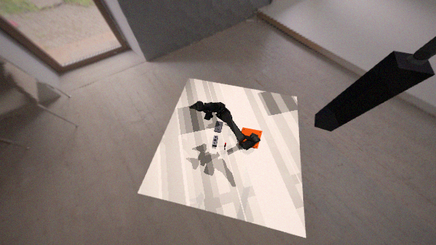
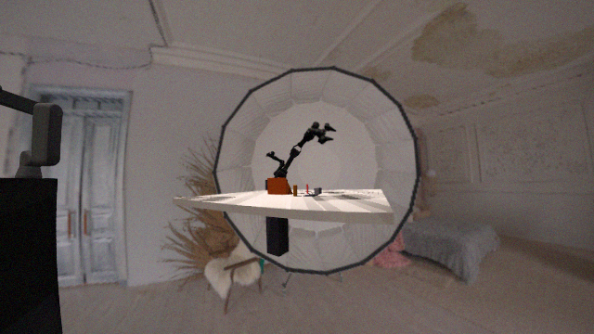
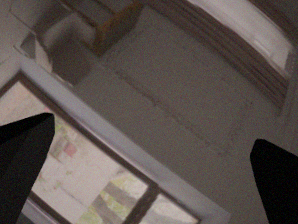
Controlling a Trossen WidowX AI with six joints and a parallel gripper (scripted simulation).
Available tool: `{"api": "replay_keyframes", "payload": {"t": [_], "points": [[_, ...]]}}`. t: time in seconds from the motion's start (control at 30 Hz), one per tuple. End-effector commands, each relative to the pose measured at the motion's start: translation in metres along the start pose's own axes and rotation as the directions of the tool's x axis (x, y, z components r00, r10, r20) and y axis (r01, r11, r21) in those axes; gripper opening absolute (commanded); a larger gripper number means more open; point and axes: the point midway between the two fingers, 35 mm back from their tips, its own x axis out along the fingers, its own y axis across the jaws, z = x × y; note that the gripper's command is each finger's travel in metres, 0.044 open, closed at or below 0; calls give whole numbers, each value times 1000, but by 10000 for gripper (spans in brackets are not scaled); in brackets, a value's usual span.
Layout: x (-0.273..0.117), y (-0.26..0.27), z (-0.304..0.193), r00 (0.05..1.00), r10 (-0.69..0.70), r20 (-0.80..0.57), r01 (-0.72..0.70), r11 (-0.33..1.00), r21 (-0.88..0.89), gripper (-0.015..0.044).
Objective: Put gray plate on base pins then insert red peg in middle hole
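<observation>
My gripper point(image 1: 199, 112) point(image 2: 333, 134) point(image 3: 157, 137) is open and empty, raised high above the table. The gray plate point(image 1: 219, 126) appears to be the lighter piece with the row of dark holes, lying flat on the table apart from the base. The base point(image 1: 214, 141) point(image 2: 317, 190) appears to be the darker gray block; its pins are too small to make out. The red peg point(image 1: 225, 145) point(image 2: 307, 188) stands upright beside the plate, on the side toward the arm's mount. The wrist view shows none of these objects.
The arm rises from an orange block point(image 1: 259, 133) point(image 2: 278, 186) on the white table point(image 1: 272, 204) point(image 2: 362, 204). A small orange-brown upright piece point(image 2: 295, 190) stands near the orange block. Shadows fall across the table. A large black post point(image 1: 361, 92) shows in the top view.
</observation>
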Motion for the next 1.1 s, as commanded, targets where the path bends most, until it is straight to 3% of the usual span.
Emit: {"api": "replay_keyframes", "payload": {"t": [0.0, 0.17, 0.33, 0.5, 0.67, 0.87, 1.07], "points": [[25, 71, 17, 973, 231, 3, -164, 681, 713, 440], [30, 101, 33, 940, 340, 33, -171, 385, 907, 440], [31, 131, 51, 890, 450, 74, -105, 43, 994, 440], [28, 161, 72, 822, 556, 122, 42, -274, 961, 440], [20, 188, 96, 735, 653, 180, 255, -513, 820, 440], [5, 215, 128, 608, 750, 262, 552, -636, 539, 440], [-16, 236, 162, 458, 818, 348, 815, -543, 202, 440]]}}
